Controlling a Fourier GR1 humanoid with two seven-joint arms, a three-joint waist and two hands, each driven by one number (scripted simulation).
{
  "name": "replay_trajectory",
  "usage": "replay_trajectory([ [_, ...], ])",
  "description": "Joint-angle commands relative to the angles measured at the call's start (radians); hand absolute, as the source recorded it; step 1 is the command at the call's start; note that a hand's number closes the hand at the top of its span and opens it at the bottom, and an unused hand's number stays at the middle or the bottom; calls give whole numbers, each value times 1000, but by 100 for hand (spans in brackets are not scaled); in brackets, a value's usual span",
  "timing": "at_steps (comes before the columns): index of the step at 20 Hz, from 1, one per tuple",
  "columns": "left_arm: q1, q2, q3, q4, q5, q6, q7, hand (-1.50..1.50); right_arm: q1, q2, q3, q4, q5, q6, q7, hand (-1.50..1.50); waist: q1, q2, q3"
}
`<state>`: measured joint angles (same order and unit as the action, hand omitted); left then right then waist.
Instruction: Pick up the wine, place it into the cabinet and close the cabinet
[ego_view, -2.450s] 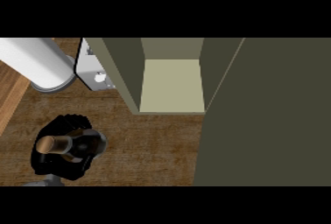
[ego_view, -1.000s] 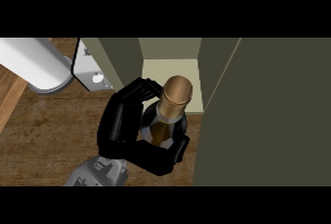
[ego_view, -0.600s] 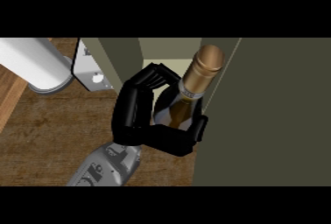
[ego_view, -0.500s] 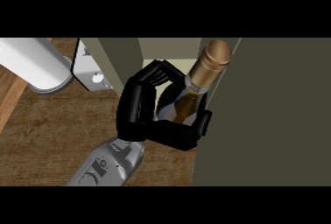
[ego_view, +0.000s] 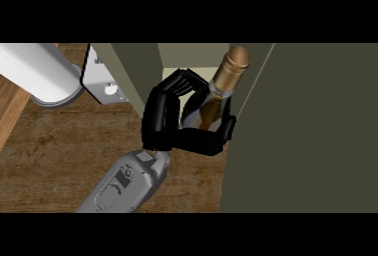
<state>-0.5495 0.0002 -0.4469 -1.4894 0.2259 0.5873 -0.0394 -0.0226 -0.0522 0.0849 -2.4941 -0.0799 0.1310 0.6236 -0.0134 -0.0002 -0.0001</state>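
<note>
The wine bottle (ego_view: 221, 95) is held upright at the mouth of the open cabinet (ego_view: 139, 65), with the fingers of the left hand (ego_view: 166, 120) curled round its body. The placing step is judged underway. Next, the bottle must be set inside and released, and the door (ego_view: 310, 125) closed.

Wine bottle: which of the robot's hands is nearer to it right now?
Left. The left hand is curled round the wine bottle, fingers on its far side and thumb on its near side, at the cabinet opening. The right hand is out of view.
</note>
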Motion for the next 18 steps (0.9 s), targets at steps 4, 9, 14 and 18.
replay_trajectory([
  [4,19,0,-53,76,112,69,-157,150,45,7,-35,-34,-83,27,-50,-150,0,1,0],
  [9,21,0,-24,176,112,28,-213,150,-60,-26,-73,-102,-102,-18,97,-150,0,1,0],
  [14,-56,0,-8,267,42,36,-186,150,-21,30,65,-71,46,-29,34,-150,2,0,0],
  [18,28,0,-32,239,20,49,-242,150,-71,12,-11,-63,-31,-38,60,-150,9,-1,0],
])
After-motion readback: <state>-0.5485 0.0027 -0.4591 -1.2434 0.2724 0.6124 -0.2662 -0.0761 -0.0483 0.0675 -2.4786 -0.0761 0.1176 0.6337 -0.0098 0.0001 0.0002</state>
